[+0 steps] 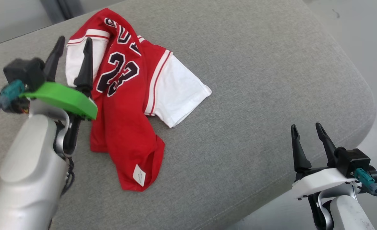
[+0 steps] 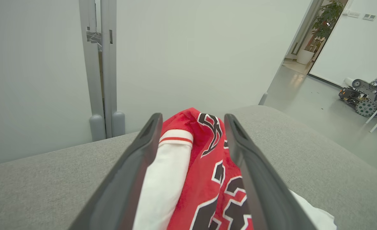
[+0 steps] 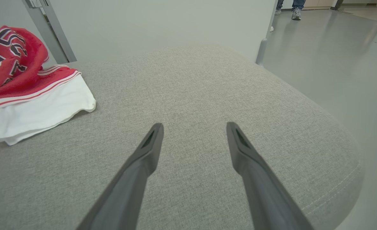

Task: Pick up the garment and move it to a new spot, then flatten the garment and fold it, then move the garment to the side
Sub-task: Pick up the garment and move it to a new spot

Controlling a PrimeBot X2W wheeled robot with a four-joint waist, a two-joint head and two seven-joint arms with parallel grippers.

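Observation:
A red jersey (image 1: 124, 105) with white sleeves and a dark number 23 lies crumpled on the grey cushion (image 1: 255, 80), left of its middle. My left gripper (image 1: 74, 41) is open above the garment's left white sleeve, fingers spread over the cloth without gripping it; in the left wrist view the jersey (image 2: 201, 166) shows between the two fingers (image 2: 134, 166). My right gripper (image 1: 306, 127) is open near the cushion's front right edge, well clear of the garment. The right wrist view has the jersey (image 3: 22, 92) at far left and the right gripper (image 3: 193, 126) over bare fabric.
The cushion's rounded edge (image 1: 364, 127) drops to a grey floor at right. A pale wall and a door frame (image 2: 100, 70) stand behind the cushion. Another wheeled machine (image 2: 364, 95) sits far off, and a person's feet (image 3: 295, 12) stand in the distance.

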